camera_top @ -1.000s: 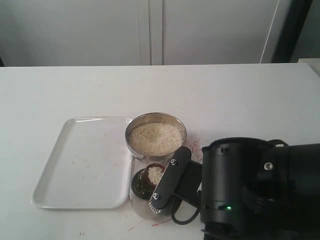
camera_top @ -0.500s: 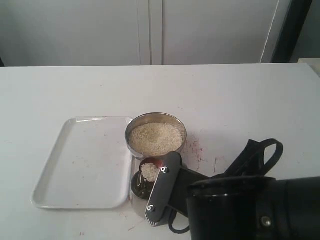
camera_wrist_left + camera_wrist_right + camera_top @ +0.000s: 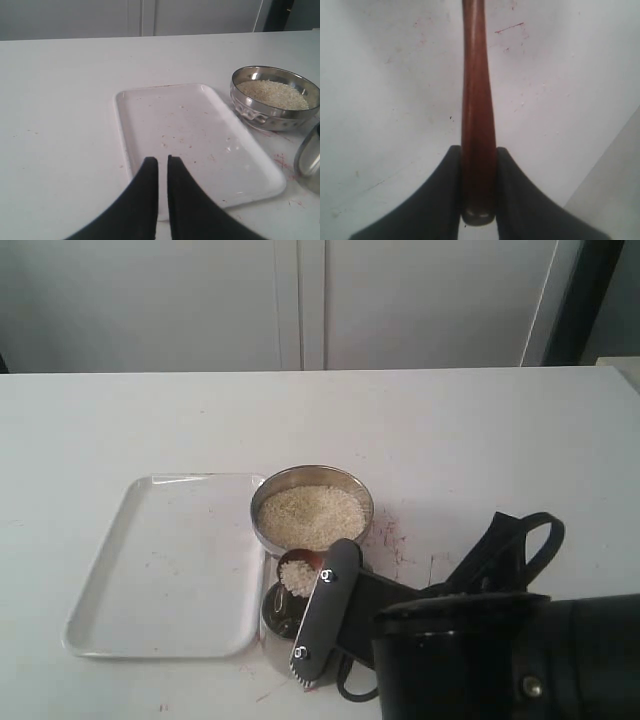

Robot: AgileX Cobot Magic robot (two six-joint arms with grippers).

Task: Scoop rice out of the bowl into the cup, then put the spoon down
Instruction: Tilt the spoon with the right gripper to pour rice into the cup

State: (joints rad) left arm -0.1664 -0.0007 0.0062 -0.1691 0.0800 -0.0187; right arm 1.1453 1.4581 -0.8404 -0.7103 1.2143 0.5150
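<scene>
The steel bowl (image 3: 312, 483) (image 3: 274, 113) sits mid-table, filled with rice (image 3: 311, 516) (image 3: 273, 94). In front of it stands the steel cup (image 3: 277, 612) (image 3: 310, 157), largely hidden by my right gripper (image 3: 322, 605). That gripper (image 3: 478, 155) is shut on the reddish-brown spoon handle (image 3: 477, 90). The spoon head (image 3: 297, 573) carries a heap of rice and hovers over the cup's rim on the bowl side. My left gripper (image 3: 163, 160) is slightly open with nothing between its fingers, hanging over the near edge of the white tray; the exterior view does not show it.
A white rectangular tray (image 3: 160, 565) (image 3: 195, 135) lies left of the bowl and cup, with specks on it. Red marks stain the table (image 3: 400, 540) right of the bowl. My right arm's black body (image 3: 500, 660) fills the lower right of the exterior view.
My right arm swung lower in the exterior view. The loaded spoon head shifted slightly left and toward the bowl above the cup. Bowl, cup and tray stayed put.
</scene>
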